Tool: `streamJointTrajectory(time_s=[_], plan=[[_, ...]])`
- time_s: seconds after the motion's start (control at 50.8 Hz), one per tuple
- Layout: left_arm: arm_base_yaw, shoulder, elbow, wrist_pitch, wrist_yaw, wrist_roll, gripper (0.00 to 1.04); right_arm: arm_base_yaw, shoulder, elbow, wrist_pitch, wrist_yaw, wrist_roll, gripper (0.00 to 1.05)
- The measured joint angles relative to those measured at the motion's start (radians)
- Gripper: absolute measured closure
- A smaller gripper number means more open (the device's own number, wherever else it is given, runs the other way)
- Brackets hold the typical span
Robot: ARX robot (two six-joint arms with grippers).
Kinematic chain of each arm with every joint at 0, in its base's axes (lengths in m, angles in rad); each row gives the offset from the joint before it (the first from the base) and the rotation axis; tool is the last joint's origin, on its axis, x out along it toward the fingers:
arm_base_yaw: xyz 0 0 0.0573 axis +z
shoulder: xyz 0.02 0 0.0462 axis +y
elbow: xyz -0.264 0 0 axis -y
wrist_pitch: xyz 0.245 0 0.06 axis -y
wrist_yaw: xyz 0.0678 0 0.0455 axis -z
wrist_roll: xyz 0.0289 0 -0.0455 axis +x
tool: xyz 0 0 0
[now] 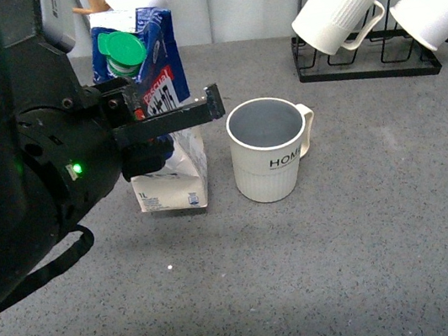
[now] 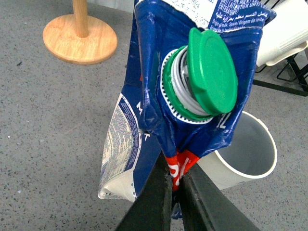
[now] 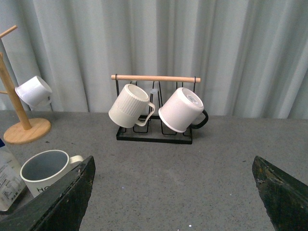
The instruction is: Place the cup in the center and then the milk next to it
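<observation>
Front view: off-white ribbed cup [image 1: 270,148] lettered "HOME", upright on grey table [image 1: 376,263] near the frame's centre, handle to the right, apparently already in place. Just left of it, tall blue and white milk carton [image 1: 172,176], tilted, pinched at its red band by the black left gripper [image 1: 166,113]; base on or barely off the table, impossible to say which. Black wire rack [image 1: 366,69] with two white mugs [image 1: 335,10] at upper right. Left wrist view: narrow jaws clamped on the milk carton [image 2: 154,72] below its round green cap [image 2: 211,72], probably for setting it down beside the cup [image 2: 245,159], close by at lower right. Right wrist view: right gripper [image 3: 173,163] spread wide, holding nothing, fingers at both lower corners, seemingly kept clear of the work; cup [image 3: 45,171] at lower left, carton edge at far left.
</observation>
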Motion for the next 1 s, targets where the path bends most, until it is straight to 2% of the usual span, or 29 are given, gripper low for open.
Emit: streamJointTrajectory(time_s=[0.414,0.847,0.867,1.005], plan=[[-0.026,0.057,0.004,0.022,-0.016,-0.039,1.01,0.000,0.000,0.000,0.000,0.000,0.000,0.09],[-0.024,-0.054,0.004,0.001,-0.034,-0.040,0.07,0.000,0.000,0.000,0.000,0.000,0.000,0.09],[-0.021,-0.072,0.005,-0.005,-0.033,-0.040,0.05,0.000,0.000,0.000,0.000,0.000,0.000,0.09],[0.006,-0.143,0.015,-0.027,-0.029,-0.037,0.07,0.000,0.000,0.000,0.000,0.000,0.000,0.09]])
